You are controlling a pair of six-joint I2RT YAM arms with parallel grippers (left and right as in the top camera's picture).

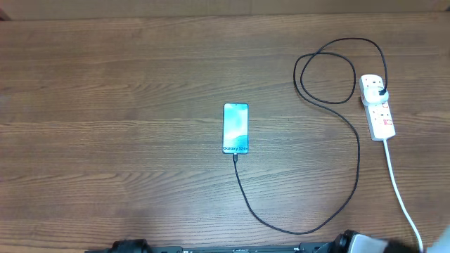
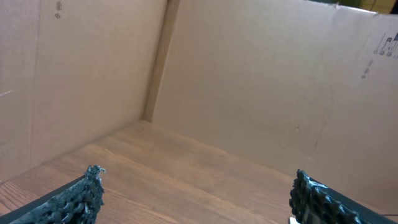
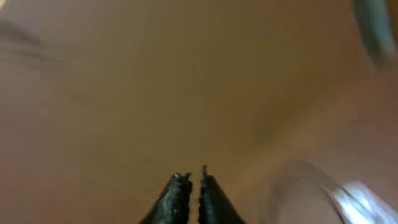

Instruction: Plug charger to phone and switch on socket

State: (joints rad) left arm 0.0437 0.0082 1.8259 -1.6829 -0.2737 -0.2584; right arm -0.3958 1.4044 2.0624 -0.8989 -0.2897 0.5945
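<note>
The phone (image 1: 235, 128) lies in the middle of the table, screen up, with the "Galaxy" text at its near end. The charger cable (image 1: 337, 204) runs from the phone's near end, loops right and back, and its black plug (image 1: 380, 91) sits in the white socket strip (image 1: 377, 106) at the right. Both arms are at the near table edge, almost out of the overhead view. My left gripper (image 2: 198, 193) is open and empty, facing cardboard walls. My right gripper (image 3: 194, 180) is shut on nothing, in a blurred view.
The socket strip's thick white cord (image 1: 401, 197) runs toward the near right corner. Cardboard walls (image 2: 249, 81) stand beyond the table's far edge. Part of the right arm (image 1: 365, 244) shows at the near edge.
</note>
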